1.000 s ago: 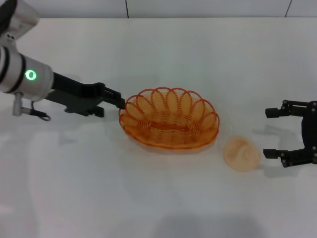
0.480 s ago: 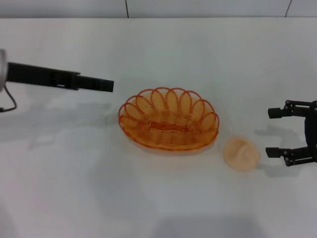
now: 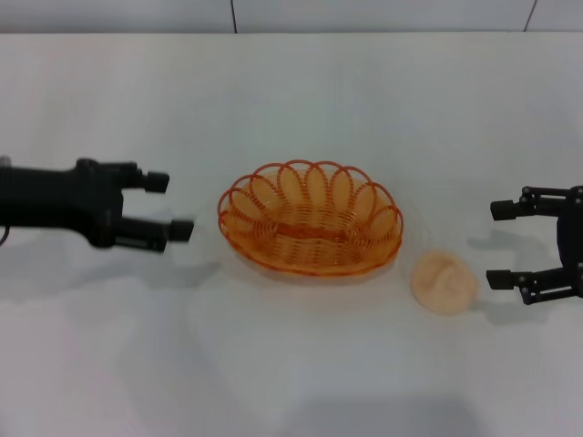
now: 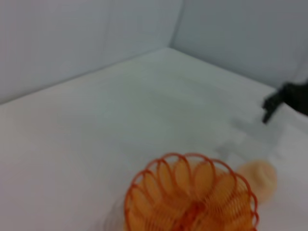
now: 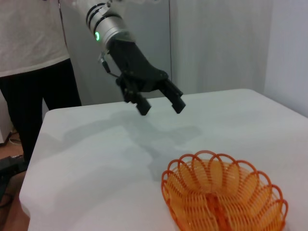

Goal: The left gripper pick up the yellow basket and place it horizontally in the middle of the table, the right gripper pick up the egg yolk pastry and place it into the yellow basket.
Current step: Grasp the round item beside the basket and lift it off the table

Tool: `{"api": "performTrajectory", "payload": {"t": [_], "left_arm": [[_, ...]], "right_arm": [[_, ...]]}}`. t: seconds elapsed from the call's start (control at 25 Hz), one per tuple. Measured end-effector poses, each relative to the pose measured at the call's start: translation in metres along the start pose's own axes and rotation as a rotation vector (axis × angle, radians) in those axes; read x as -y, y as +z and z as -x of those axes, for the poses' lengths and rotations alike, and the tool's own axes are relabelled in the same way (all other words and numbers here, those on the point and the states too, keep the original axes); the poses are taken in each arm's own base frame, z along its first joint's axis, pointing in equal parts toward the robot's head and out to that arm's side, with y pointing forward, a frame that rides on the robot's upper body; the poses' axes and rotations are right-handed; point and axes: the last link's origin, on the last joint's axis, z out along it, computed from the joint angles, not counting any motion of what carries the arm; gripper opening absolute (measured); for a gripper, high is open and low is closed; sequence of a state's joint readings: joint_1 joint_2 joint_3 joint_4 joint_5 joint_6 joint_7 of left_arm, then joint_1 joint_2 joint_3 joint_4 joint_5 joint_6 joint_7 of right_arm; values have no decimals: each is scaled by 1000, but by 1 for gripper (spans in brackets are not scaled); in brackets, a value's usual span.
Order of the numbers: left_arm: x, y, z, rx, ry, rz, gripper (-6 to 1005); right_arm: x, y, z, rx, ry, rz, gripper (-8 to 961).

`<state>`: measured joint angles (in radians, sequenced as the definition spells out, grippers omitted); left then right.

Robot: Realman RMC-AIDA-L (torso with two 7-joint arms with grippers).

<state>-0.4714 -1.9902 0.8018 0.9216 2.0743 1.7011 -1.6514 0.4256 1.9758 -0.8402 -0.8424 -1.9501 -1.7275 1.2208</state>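
Note:
The yellow basket (image 3: 310, 229) lies empty and lengthwise across the middle of the white table (image 3: 301, 100); it also shows in the left wrist view (image 4: 191, 195) and the right wrist view (image 5: 224, 198). My left gripper (image 3: 170, 206) is open and empty, a short way left of the basket, apart from it; the right wrist view shows it too (image 5: 161, 103). The egg yolk pastry (image 3: 444, 282) sits on the table just right of the basket's front end, also in the left wrist view (image 4: 258, 176). My right gripper (image 3: 496, 244) is open, just right of the pastry, not touching it.
A grey wall with panel seams runs along the table's far edge (image 3: 232, 16). A person in a white shirt and dark trousers (image 5: 33, 62) stands beyond the table's left end, behind my left arm.
My left gripper let go of the basket's left rim, pulled back to the left and turned, and now hangs open higher up. The basket, pastry and right gripper stayed put.

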Motion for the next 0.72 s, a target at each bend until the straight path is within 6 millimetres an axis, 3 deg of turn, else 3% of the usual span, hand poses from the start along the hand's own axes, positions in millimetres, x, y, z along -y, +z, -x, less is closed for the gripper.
{"api": "performTrajectory", "payload": {"t": [0.16,0.4,0.72], "left_arm": [[-6,1,15,26,99,26,893],[-8,-4,28,47,174,19,892],[-10,-9,36,11,202,-18,890]], "right_arm": [[0,0,-2,-38,18,8,707],[0,0,-2,-70,42,22,702],[6,22,-7,-153,86,3,695]]}}
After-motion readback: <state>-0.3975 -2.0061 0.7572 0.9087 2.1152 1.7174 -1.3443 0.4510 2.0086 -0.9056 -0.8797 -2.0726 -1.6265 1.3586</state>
